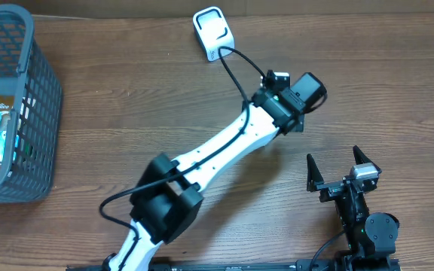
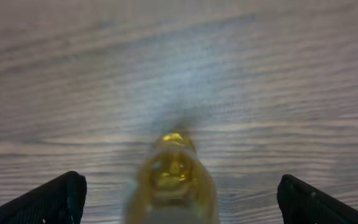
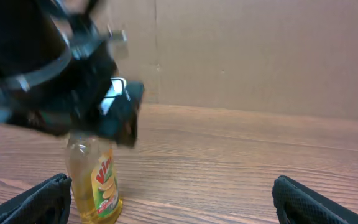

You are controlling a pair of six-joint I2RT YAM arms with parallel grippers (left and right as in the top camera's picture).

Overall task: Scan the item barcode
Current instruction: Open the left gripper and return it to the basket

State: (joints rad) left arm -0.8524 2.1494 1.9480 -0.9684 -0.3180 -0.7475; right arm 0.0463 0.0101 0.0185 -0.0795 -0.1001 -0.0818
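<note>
Wooden table (image 1: 126,113), yellow bottle (image 3: 98,180) standing upright under the left gripper (image 2: 179,180), jaws spread wide either side, not touching; right gripper (image 1: 343,172) gapes empty, well apart

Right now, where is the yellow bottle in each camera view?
Overhead: not visible; the left gripper covers that spot.
Left wrist: yellow bottle at bottom centre, blurred, between the open fingers.
Right wrist: lower left, standing upright under that gripper.
Shared landmark: the left gripper, directly above the bottle.
</note>
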